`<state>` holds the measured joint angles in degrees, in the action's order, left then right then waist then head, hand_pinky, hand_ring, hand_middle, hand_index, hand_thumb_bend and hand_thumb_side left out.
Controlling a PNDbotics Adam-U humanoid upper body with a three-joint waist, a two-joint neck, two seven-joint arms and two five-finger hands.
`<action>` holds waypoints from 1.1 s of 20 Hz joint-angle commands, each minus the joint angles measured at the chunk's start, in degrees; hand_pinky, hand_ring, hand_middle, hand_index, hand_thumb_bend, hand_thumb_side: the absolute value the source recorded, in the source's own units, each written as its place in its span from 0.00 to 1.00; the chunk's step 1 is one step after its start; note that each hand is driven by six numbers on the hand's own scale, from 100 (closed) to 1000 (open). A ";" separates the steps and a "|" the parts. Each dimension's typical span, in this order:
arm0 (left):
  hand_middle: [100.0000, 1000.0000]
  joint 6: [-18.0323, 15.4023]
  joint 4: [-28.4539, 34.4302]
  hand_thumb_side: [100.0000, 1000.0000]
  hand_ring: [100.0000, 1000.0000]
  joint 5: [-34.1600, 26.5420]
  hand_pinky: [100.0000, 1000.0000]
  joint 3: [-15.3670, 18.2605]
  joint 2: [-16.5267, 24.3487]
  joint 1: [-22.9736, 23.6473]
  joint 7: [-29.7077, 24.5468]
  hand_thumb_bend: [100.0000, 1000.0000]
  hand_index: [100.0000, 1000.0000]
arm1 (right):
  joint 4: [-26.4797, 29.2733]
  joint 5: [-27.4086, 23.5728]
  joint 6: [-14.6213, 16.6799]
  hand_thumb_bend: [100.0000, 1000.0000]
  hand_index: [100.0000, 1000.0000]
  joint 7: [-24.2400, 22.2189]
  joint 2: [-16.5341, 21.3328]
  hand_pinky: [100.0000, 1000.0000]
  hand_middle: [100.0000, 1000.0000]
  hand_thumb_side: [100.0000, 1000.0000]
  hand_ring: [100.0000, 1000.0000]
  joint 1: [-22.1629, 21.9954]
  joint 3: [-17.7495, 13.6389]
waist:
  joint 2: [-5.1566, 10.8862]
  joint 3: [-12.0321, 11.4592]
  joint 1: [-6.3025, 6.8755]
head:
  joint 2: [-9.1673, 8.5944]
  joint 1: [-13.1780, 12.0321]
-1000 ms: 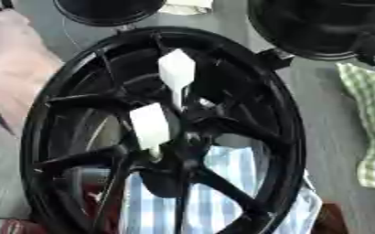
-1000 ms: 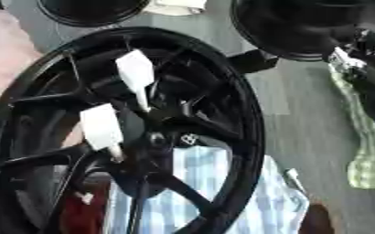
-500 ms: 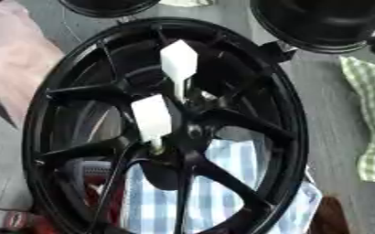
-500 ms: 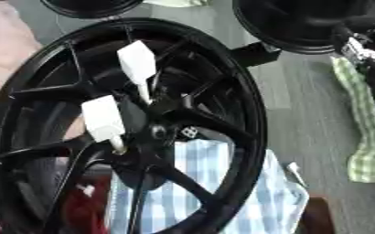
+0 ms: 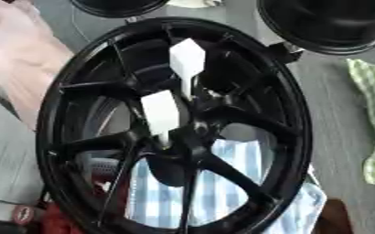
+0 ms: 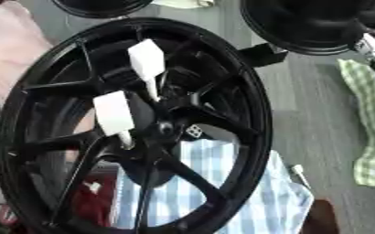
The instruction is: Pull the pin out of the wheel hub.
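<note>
Right, wheel hub fills my view, two white pins standing in its centre | only right hand in sight, at the top-right edge | I'd grip the nearer tab, pull along its shaft

Grey surface all around, looks like a floor or big tabletop. Green-and-white checked cloth lies at the right edge, a blue-and-white striped cloth at the bottom, pinkish sheet on the left. Two dark round things sit along the top edge
</note>
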<state>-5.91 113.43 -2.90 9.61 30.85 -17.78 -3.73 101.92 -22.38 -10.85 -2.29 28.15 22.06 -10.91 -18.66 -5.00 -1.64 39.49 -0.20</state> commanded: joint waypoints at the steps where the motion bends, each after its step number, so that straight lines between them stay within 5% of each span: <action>1: 0.58 -1.16 1.16 0.63 0.64 2.09 0.68 -1.56 7.20 -2.22 -0.81 0.00 0.73 | 1.13 -0.24 0.03 0.30 0.68 -0.19 1.53 0.87 0.70 0.13 0.72 0.13 -0.12 | 1.90 0.21 0.32 | 0.51 -0.26; 13: 0.63 -7.70 -0.90 0.55 0.70 11.93 0.70 -11.90 31.49 -10.33 -15.08 0.00 0.75 | 0.29 0.24 0.25 0.29 0.68 -1.02 3.18 0.87 0.70 0.13 0.72 -0.65 0.76 | 2.98 1.06 1.31 | 0.71 0.17; 22: 0.66 -15.39 -2.70 0.58 0.73 15.08 0.72 -19.50 34.25 -21.54 -35.16 0.00 0.76 | -0.26 0.55 0.59 0.29 0.68 -2.03 4.00 0.87 0.70 0.13 0.72 -0.35 1.70 | 3.45 1.86 1.27 | 0.10 0.94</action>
<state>-20.46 110.94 11.65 -9.61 63.32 -38.26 -36.01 101.22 -22.10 -10.45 -3.99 30.08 21.13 -9.06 -16.66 -3.12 -0.48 40.15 0.51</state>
